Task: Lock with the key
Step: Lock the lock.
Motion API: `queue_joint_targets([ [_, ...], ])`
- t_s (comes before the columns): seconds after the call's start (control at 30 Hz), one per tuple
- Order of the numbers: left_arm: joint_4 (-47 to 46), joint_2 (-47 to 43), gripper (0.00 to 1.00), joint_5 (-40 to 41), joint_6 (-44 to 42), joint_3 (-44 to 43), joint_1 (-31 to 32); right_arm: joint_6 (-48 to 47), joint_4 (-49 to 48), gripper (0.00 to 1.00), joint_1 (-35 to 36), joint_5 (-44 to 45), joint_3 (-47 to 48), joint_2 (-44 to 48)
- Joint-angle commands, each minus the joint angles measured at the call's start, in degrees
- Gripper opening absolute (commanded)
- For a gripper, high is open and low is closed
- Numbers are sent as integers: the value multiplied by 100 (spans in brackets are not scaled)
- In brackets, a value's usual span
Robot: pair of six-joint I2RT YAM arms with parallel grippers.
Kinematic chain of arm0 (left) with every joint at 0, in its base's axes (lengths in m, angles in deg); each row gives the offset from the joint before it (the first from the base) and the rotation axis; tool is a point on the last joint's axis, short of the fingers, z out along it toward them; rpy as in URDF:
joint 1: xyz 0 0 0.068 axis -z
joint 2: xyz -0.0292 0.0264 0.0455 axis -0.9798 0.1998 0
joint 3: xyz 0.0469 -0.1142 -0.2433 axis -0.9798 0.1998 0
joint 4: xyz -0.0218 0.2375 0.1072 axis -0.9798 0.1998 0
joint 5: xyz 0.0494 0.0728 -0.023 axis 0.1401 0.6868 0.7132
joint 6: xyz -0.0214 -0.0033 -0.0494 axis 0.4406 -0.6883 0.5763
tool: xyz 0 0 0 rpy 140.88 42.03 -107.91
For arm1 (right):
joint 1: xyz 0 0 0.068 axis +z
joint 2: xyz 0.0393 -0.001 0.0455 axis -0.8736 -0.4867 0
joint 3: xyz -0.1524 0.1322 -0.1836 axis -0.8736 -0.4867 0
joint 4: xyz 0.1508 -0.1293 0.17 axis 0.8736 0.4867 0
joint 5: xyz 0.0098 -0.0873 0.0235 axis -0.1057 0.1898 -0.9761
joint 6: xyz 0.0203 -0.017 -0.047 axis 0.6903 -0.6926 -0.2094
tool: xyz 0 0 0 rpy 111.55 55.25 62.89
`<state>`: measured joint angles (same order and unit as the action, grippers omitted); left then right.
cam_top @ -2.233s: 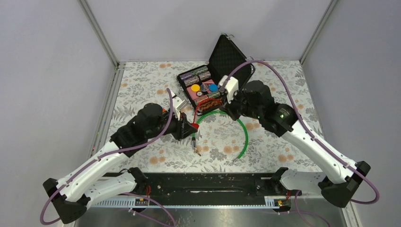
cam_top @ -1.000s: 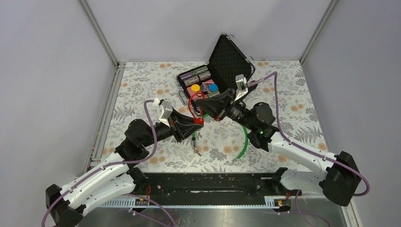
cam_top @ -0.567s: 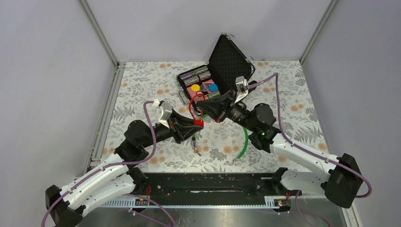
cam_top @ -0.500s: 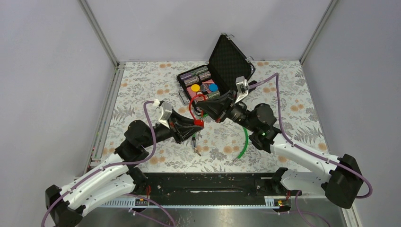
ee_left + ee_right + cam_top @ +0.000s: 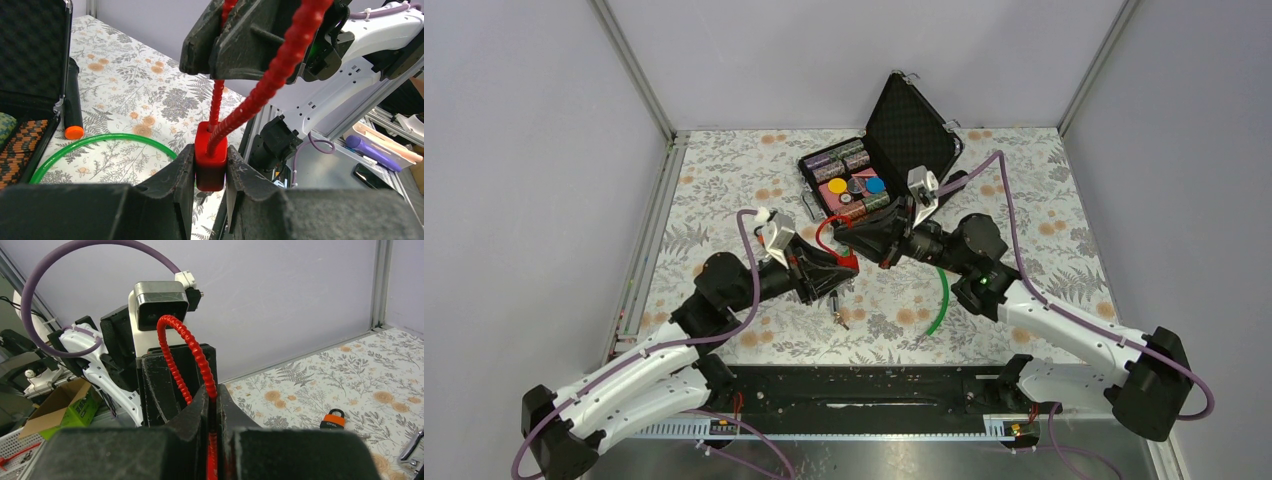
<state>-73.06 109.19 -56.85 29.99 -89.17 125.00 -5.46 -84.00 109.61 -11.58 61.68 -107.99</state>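
The key (image 5: 838,319) lies flat on the flowered cloth, a little left of the table's middle and nearer the near edge than the far one. It shows only as a tiny silvery sliver with a darker bit at its far end. It is too small to make out teeth or a head. It lies apart from both grippers.

Just beyond it, raised off the cloth, the left gripper (image 5: 210,167) is clamped on the red lock body (image 5: 210,155), a small blocky piece squeezed between the two dark fingers. Two strands of the red cable (image 5: 186,357) rise from the top of that body. The cable is ribbed like a string of beads and bends over in a loop. The right gripper (image 5: 212,399) reaches in from the right edge and is closed on the cable, which runs up between its fingertips. From above, the two grippers meet almost tip to tip near the table's middle.

A green cable loop (image 5: 944,298) lies on the cloth to the right of the key, partly under the right arm. Toward the far edge stands an open black case (image 5: 916,118), its lid up and coloured pieces in its tray. A black marker with an orange end (image 5: 73,107) lies just beside the case. A small orange padlock (image 5: 334,419) sits on the cloth, and a curved silvery piece (image 5: 809,205) lies left of the case.
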Motion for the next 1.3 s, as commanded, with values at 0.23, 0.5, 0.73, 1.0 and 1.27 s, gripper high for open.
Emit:
queue_joint_targets([
  [0.23, -1312, -299, 0, 828, 127, -105, -67, -193, 1692, 0, 240, -7, 126, 191],
  [0.5, -1555, -559, 0, 1404, 142, 97, -64, -318, 2157, 0, 251, -303, 206, 217],
  [0.73, -1612, -321, 0, 1192, 89, -45, -69, -854, 2801, 0, 590, -653, 492, -134],
  [1.0, -1818, -482, 0, 586, -366, 1, -64, -465, 3246, 0, 603, 570, 430, -232],
  [1.27, -1724, -897, 0, 812, -645, 111, -65, -424, 3684, 0, 602, 490, 455, -199],
])
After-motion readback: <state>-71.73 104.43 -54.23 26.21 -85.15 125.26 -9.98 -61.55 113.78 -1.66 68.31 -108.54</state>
